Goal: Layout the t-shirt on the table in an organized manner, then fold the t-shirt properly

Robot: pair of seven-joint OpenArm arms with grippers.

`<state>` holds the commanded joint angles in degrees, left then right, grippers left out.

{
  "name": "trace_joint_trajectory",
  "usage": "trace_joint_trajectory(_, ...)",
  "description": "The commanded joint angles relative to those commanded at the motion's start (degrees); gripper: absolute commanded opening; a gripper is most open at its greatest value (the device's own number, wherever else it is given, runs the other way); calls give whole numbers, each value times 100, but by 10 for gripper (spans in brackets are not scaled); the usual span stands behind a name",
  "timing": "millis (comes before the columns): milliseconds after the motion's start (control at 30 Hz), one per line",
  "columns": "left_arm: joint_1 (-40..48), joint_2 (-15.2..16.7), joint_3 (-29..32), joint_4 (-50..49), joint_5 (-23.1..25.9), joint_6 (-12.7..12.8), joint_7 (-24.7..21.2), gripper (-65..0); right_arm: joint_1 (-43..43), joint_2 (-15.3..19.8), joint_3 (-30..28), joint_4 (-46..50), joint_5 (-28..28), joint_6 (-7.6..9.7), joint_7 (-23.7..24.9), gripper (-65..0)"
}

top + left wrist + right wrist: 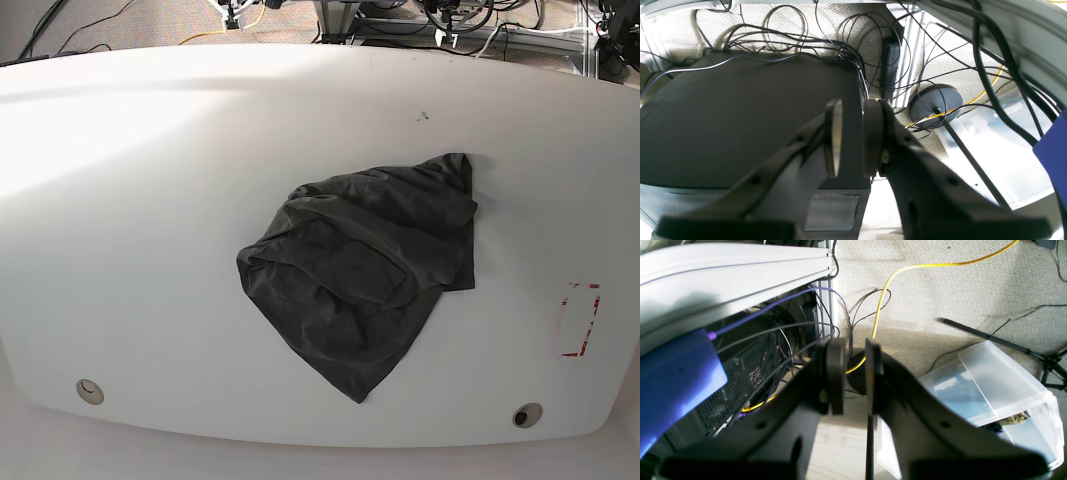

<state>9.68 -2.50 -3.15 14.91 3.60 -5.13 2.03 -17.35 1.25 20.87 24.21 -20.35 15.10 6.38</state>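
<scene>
A wide white bench (150, 200) with rounded edges fills the base view, with carpet and loose cables showing past its far edge. The t-shirt (365, 275) lies in a crumpled heap a little right of the bench's middle, dark charcoal-grey, bunched and folded over itself, one pointed end reaching toward the near edge and another lobe toward the far right. Near the right edge is a red dashed rectangle (580, 320), well apart from the cloth. Two round grommet holes sit along the near edge, one at the near left corner (89, 391) and one toward the near right corner (527, 415). Only the tips of both grippers show in this view, at the far edge.

The left wrist view looks down at the floor, where a large dark box (740, 116), probably a computer case, lies among a tangle of black cables (826, 43). The left gripper (852, 136) has its jaws a narrow gap apart, with nothing between them.

The right wrist view shows beige carpet, a yellow cable (893, 280), and a clear plastic bin (1000, 390) on the floor. The right gripper (853, 373) likewise has its jaws slightly apart and holds nothing. Both grippers hang off the bench, away from the t-shirt.
</scene>
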Motion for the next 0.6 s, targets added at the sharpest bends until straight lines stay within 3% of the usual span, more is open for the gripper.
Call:
trace_joint_trajectory(467, 268, -25, 10, 319, -18, -6, 27, -549, -483, -10, -10, 547, -13, 37, -6, -549)
trace_joint_trajectory(500, 83, -44, -6, 140, 23, -10, -84, -549, 34, -226, 1, 326, -9, 60, 61, -555)
trace_joint_trajectory(600, 74, -44, -6, 140, 23, -10, -84, -549, 95, -340, 1, 326, -9, 60, 61, -556)
